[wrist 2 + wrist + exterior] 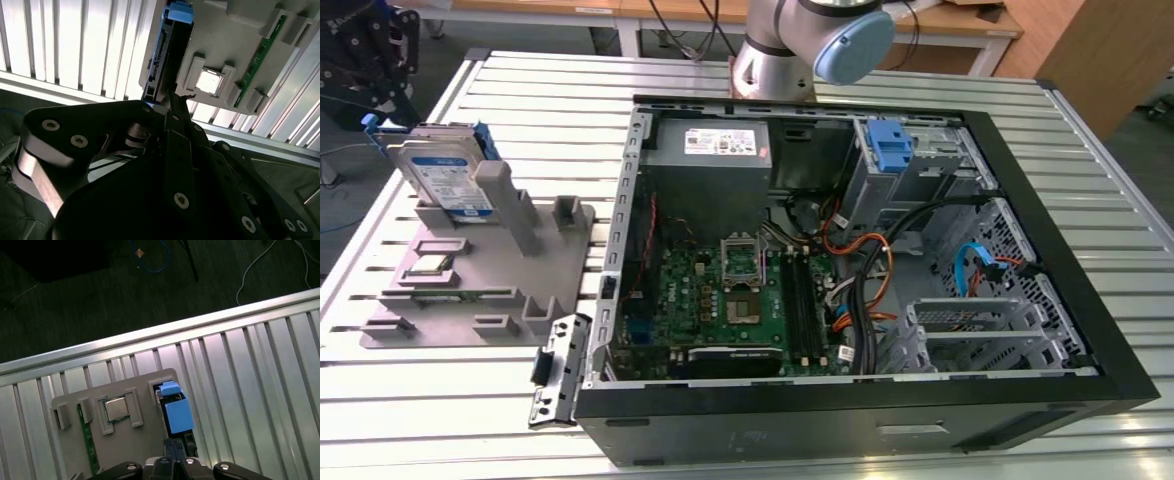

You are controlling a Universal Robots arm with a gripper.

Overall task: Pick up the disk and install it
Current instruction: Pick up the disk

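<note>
Tabletop stand [520, 270] props the disk [447, 180] upright for edge grabbing — my gripper [172, 445] sits close, shut but not clamped on it.

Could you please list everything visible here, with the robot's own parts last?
table: one, silver slatted, under everything
holder: one, grey, on the table at the exterior view's left
disk: one, silver with blue rails, upright in the holder
processor chip: one, silver, flat in a holder pocket
memory stick: one, green, in a holder slot
computer case: one, black, open, lying on the table
power supply: one, grey, inside the case
motherboard: one, green, on the case floor
latch: one, blue, upright inside the case
cables: several, orange, black, blue, inside the case
arm: one, silver with blue cap, beyond the case
gripper: one, black, close to the disk's blue-railed end
</note>
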